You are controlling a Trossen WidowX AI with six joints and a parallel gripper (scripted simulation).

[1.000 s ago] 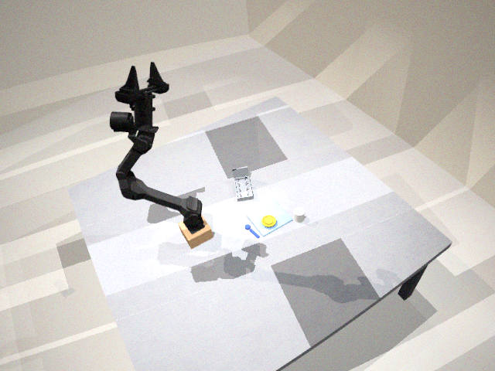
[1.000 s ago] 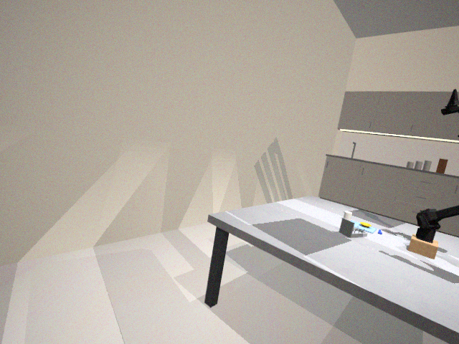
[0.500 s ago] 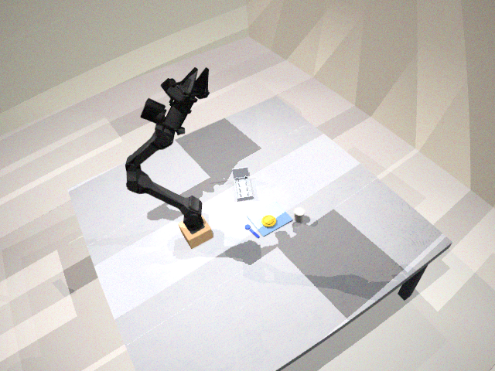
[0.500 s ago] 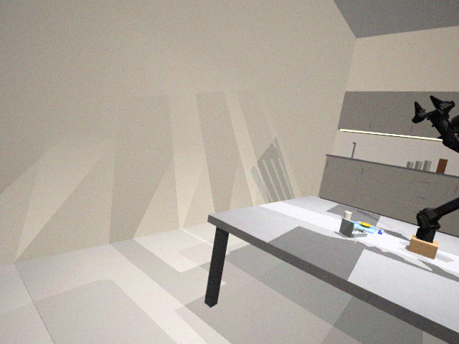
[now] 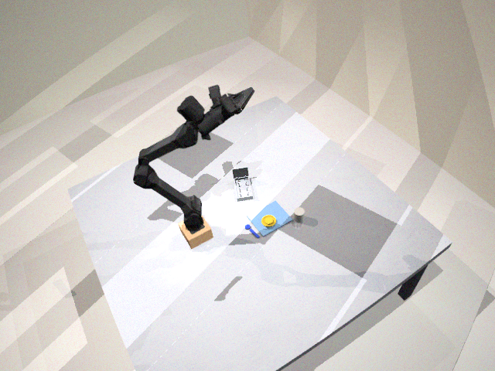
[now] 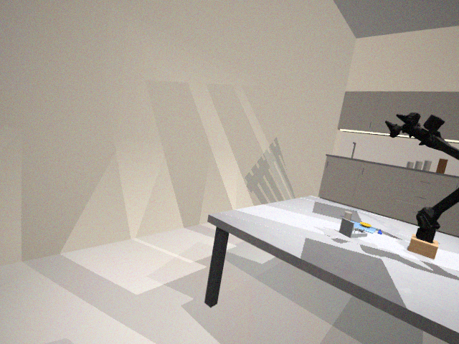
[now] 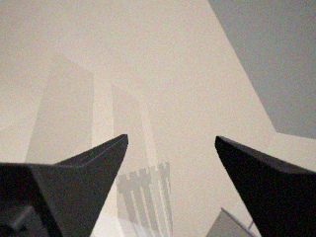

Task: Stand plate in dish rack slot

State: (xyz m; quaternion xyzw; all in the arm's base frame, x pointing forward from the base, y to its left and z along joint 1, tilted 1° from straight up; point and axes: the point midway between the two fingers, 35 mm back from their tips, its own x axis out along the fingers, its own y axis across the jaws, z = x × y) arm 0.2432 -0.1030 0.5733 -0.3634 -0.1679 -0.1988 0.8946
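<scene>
Gripper: nearly fully open, empty, high above table. Plate: yellow, on blue mat, right of rack. Risk: spoon close by; low approach w/ fingers wide may knock it.

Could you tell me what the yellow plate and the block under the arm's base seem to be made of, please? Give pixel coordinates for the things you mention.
The yellow plate (image 5: 268, 220) (image 6: 365, 224) looks like glossy plastic or glazed ceramic: its colour is even and bright, but the view is too coarse to decide. The block (image 5: 198, 237) (image 6: 422, 247) seems to be matt, plain wood, judging by its tan colour, though no grain shows.
</scene>
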